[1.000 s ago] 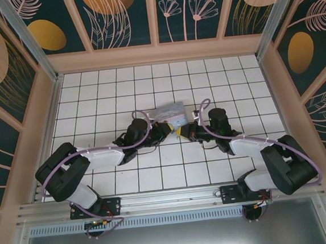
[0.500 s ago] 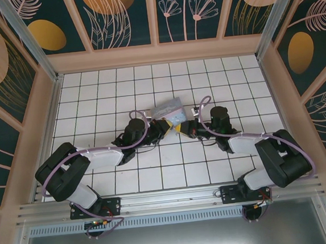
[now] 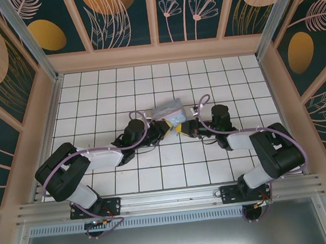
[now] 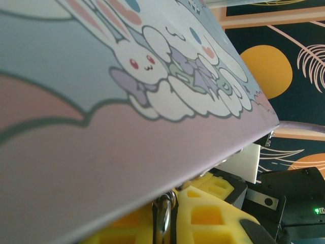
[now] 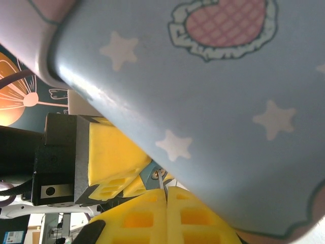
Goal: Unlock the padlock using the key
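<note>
Two black arms reach over the white tiled table (image 3: 92,99) and meet near its middle. The left gripper (image 3: 164,127) comes in from 9 o'clock. The right gripper (image 3: 182,130) comes in from 3 o'clock. Their yellow tips are just beside each other. At 12 o'clock from the tips is the pale blue cartoon tin (image 3: 169,111). It has bunnies, stars and a pink heart on it, and it is very close to both wrist cameras.

In the left wrist view, the left gripper's yellow fingers (image 4: 203,216) are at 6 o'clock, under the edge of the tin. They are pressed nearly together. A thin shiny metal loop is pinched in the narrow slot between them. That loop is the top part of the padlock (image 4: 163,216). Its blue body is hidden here. The right gripper's yellow tip and black body are at 4 o'clock.

In the right wrist view, the right gripper's two yellow pads (image 5: 137,218) are at 6 o'clock, pressed tight together. A thin silvery bit of the key (image 5: 161,179) sticks up from between them and points to 12 o'clock. It is just beside a small metal part next to the left gripper's yellow fingers. I cannot tell if the key touches it.

From above, the padlock and the key are too small to pick out between the tips.
</note>
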Tool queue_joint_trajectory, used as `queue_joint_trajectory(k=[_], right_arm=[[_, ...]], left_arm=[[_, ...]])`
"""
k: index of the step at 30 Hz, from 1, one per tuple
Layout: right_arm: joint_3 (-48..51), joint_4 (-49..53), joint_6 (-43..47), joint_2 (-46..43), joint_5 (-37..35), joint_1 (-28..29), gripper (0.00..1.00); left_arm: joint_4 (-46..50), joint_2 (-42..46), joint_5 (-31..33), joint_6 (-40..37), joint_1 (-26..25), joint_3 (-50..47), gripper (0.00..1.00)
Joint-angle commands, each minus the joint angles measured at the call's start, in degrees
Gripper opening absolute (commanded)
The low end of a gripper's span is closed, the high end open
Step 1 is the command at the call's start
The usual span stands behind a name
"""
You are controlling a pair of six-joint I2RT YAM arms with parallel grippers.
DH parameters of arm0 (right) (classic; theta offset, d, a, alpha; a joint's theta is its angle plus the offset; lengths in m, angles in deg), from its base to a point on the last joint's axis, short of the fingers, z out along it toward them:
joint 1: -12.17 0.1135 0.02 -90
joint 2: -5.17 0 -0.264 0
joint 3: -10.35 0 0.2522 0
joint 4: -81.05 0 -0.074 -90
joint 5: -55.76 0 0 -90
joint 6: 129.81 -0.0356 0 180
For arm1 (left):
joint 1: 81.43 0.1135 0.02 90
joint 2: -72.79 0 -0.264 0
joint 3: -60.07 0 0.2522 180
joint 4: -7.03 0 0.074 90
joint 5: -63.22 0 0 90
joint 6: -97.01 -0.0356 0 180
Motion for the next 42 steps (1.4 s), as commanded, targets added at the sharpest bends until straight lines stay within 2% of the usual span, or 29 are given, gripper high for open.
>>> queue_joint_trajectory(k=[1,7,15,21,25,30,33,37,42], right_arm=[[-2.4,-5.3,2.2,1.5,-1.0,-1.3,0.0],[-2.9,-6.2,3.7,2.8,-1.1,-1.9,0.0],[-1.1,-19.8,-8.3,7.2,1.5,-1.4,0.0],[-2.2,-22.4,-11.8,7.0,3.3,-1.3,0.0],[-5.8,-15.5,-7.3,7.2,5.8,-1.3,0.0],[-12.3,3.6,7.3,7.1,6.3,-1.3,0.0],[-15.1,11.4,13.7,6.5,5.0,-1.2,0.0],[-16.4,13.3,15.7,6.7,5.9,-1.3,0.0],[-15.6,5.8,8.3,7.9,8.4,-1.4,0.0]], left_arm=[[-7.5,2.6,-4.6,-0.4,-1.3,-0.1,0.0],[-8.6,2.5,-5.0,0.1,-1.3,-0.3,0.0],[-11.5,1.8,-4.7,1.9,-1.3,-0.5,0.0],[-13.1,0.8,-5.5,2.9,-1.3,-0.3,0.0],[-13.7,0.4,-6.4,3.2,-1.3,-0.1,0.0],[-14.2,-0.3,-7.3,4.0,-1.3,0.0,0.0],[-13.9,-0.3,-7.4,4.0,-1.3,0.0,0.0],[-13.3,-0.5,-8.1,3.5,-1.3,0.2,0.0],[-12.0,-0.6,-9.0,2.1,-1.3,0.6,0.0]])
